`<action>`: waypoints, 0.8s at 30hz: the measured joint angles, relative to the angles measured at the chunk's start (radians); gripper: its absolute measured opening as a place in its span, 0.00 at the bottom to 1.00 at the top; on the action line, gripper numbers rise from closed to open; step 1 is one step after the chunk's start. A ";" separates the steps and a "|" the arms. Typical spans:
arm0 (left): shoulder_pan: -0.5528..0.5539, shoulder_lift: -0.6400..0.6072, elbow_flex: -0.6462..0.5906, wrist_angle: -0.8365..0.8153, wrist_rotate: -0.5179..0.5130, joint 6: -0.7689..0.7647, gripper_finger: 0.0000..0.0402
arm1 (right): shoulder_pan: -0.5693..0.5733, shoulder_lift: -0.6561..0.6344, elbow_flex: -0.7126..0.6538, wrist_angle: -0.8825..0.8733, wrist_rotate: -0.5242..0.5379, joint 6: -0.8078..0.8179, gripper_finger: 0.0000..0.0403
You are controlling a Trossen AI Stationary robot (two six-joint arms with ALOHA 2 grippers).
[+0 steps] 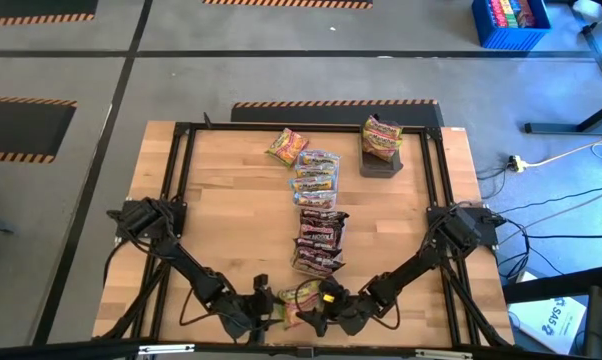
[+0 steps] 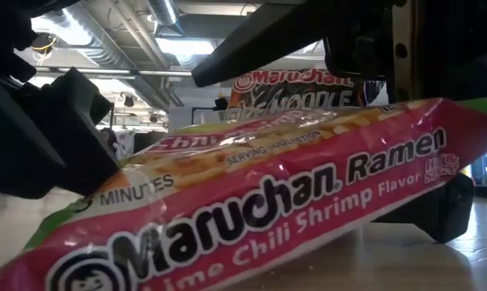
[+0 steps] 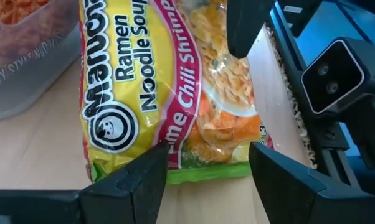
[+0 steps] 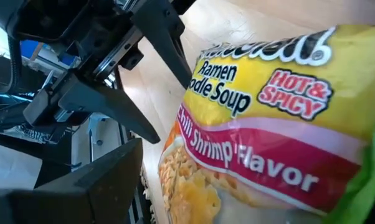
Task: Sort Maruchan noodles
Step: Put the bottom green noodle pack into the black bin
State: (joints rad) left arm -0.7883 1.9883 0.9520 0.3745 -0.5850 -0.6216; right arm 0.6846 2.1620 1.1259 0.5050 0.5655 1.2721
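My left gripper (image 1: 266, 312) sits low at the table's (image 1: 231, 220) near edge, fingers (image 3: 128, 180) spread, straddling the green end of a yellow-green-red Lime Chili Shrimp packet (image 1: 306, 295) without pinching it. That packet lies between my two grippers, one end tilted up off the wood. My right gripper (image 1: 326, 318) holds it, jaws spread wide. Farther up the middle, a column of maroon packets (image 1: 319, 240), then pale blue-orange ones (image 1: 315, 175), a yellow packet (image 1: 286, 146), and another on the dark tray (image 1: 383, 166).
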 joint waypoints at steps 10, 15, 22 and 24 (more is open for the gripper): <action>-0.004 -0.005 0.000 -0.001 0.000 -0.001 0.55 | 0.001 -0.002 0.001 -0.003 -0.073 -0.022 0.49; -0.010 -0.040 0.001 -0.020 0.000 -0.002 0.55 | 0.002 -0.002 0.001 -0.001 -0.084 -0.045 0.30; -0.038 -0.155 0.002 -0.219 0.001 -0.063 0.55 | 0.003 -0.002 0.001 0.013 -0.081 -0.116 0.23; -0.051 -0.181 0.002 -0.263 0.000 -0.090 0.55 | 0.003 -0.001 0.000 0.019 -0.080 -0.138 0.26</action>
State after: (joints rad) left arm -0.8389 1.8075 0.9545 0.1116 -0.5848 -0.7118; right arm 0.6872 2.1606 1.1261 0.5235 0.4856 1.1336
